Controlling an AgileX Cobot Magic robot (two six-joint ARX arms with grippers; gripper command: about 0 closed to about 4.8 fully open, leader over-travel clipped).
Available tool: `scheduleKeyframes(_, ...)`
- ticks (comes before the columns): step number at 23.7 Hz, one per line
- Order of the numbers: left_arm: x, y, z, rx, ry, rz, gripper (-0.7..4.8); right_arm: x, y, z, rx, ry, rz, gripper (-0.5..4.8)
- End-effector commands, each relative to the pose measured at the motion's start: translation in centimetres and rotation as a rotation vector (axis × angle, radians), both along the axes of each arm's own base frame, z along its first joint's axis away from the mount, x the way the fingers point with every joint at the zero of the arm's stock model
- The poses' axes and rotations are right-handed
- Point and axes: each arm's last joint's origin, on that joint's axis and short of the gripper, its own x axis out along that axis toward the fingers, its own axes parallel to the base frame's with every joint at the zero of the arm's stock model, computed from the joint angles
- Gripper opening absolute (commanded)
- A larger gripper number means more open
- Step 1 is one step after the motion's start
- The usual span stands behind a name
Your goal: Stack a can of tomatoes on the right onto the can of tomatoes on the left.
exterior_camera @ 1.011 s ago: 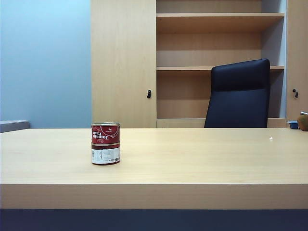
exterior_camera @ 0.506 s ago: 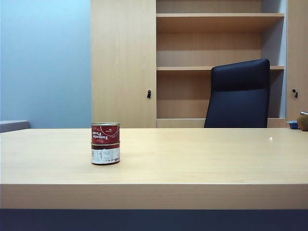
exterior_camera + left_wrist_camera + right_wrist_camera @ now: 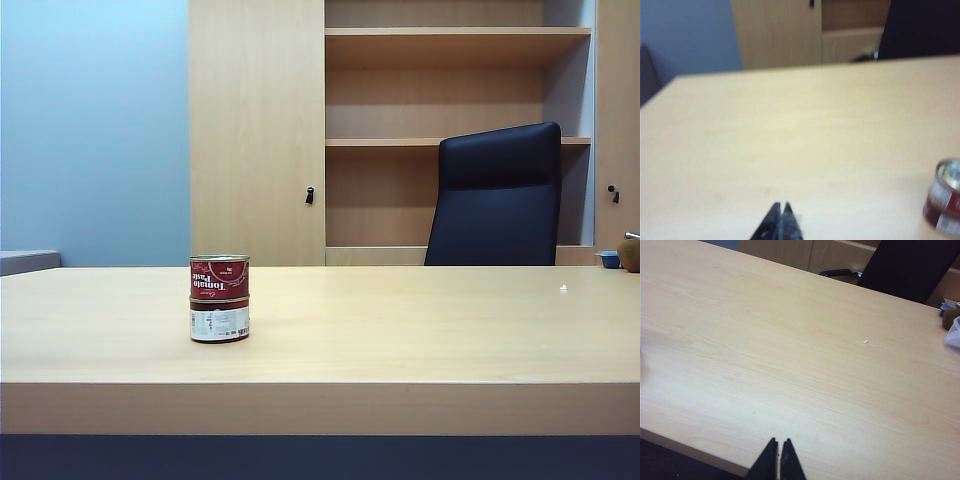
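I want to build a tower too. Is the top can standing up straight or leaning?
Straight. The top can sits level on the bottom can, edges lined up.

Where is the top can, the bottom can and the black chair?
Top can (image 3: 219, 277), exterior view, on its red label.
Bottom can (image 3: 219, 322), exterior view, on its white label.
Chair (image 3: 497, 195), exterior view, on the middle of its backrest.

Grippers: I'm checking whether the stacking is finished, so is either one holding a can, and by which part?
Nothing is held. The left gripper and right gripper are both shut on nothing above the table. The top can rests on the bottom can.
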Motion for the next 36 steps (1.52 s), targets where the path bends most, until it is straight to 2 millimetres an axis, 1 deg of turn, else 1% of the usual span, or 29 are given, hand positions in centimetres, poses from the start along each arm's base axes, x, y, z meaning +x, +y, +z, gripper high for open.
scheduleKeyframes(1, -0.1, 0.4, -0.6, 0.004, 0.067, 0.113, -0.03, -0.1, -0.1, 0.2, 0.012, -0.016, 0.0, 0.31)
scheduleKeyframes(3, -0.4, 0.4, -0.6, 0.008, 0.069, 0.128, -0.03, -0.1, -0.1, 0.2, 0.012, -0.016, 0.002, 0.31)
scheduleKeyframes(5, -1.3, 0.4, -0.7, 0.009, 0.017, 0.146, -0.03, -0.1, -0.1, 0.2, 0.012, -0.016, 0.001, 0.31)
scheduleKeyframes(10, -2.6, 0.5, -2.2, 0.002, -0.042, 0.148, -0.03, -0.1, -0.1, 0.2, 0.012, -0.016, 0.002, 0.31)
scheduleKeyframes(15, -2.5, 0.4, -3.0, 0.007, 0.048, 0.122, -0.03, 0.0, 0.0, 0.2, 0.011, -0.014, 0.001, 0.31)
scheduleKeyframes(16, -2.6, 0.4, -3.6, 0.011, 0.105, 0.12, -0.03, -0.1, -0.1, 0.2, 0.012, -0.015, 0.002, 0.31)
scheduleKeyframes(18, -2.7, 0.4, -4.0, 0.012, 0.152, 0.114, -0.03, -0.1, -0.1, 0.2, 0.012, -0.015, 0.001, 0.31)
scheduleKeyframes(36, -2.7, 0.4, -4.0, 0.013, 0.153, 0.116, -0.03, -0.1, -0.1, 0.2, 0.012, -0.016, 0.003, 0.31)
